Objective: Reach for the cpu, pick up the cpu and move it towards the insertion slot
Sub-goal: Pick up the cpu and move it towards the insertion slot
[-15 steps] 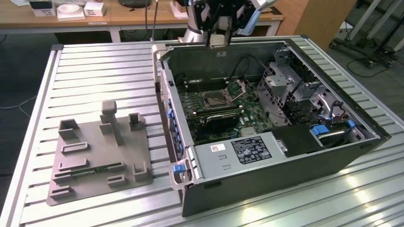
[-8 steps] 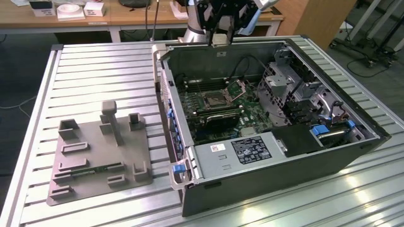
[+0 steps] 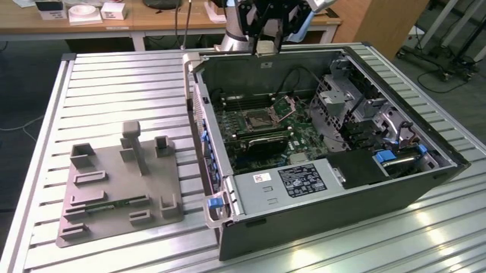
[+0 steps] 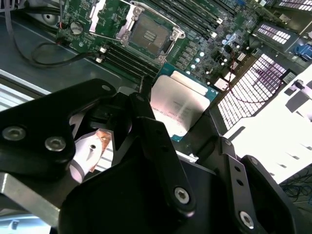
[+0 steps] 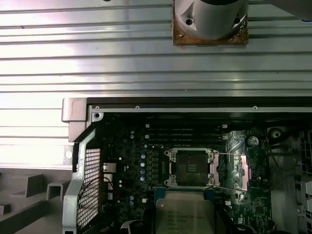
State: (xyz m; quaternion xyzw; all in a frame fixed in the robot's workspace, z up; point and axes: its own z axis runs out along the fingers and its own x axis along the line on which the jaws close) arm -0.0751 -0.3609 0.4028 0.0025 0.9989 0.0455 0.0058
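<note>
A ribbed metal table (image 3: pixel 114 74) carries the work. Going left to right from the open computer case (image 3: pixel 319 187), taken as landmark: on the exterior view's left of the case lies a grey moulded holder tray (image 3: pixel 114 193), flat on the ribs; behind the case stands a wooden desk (image 3: pixel 152 20) with small white boxes (image 3: pixel 83 11); beyond the case on the exterior view's right, cables trail across a dark floor (image 3: pixel 448 79).

The gripper (image 3: pixel 267 42) hangs above the case's rear wall, its dark fingers (image 4: pixel 161 161) pinching the cpu (image 4: pixel 178 105) by its edges. In both wrist views the cpu sits above the green board (image 5: pixel 126 165) inside the case, near the insertion slot (image 5: pixel 190 167), whose hinged plate (image 5: pixel 237 168) is swung open beside it.

White and black stickers (image 3: pixel 302 179) sit on the case's front housing, and faint print marks the cpu's top; none of it is readable.
</note>
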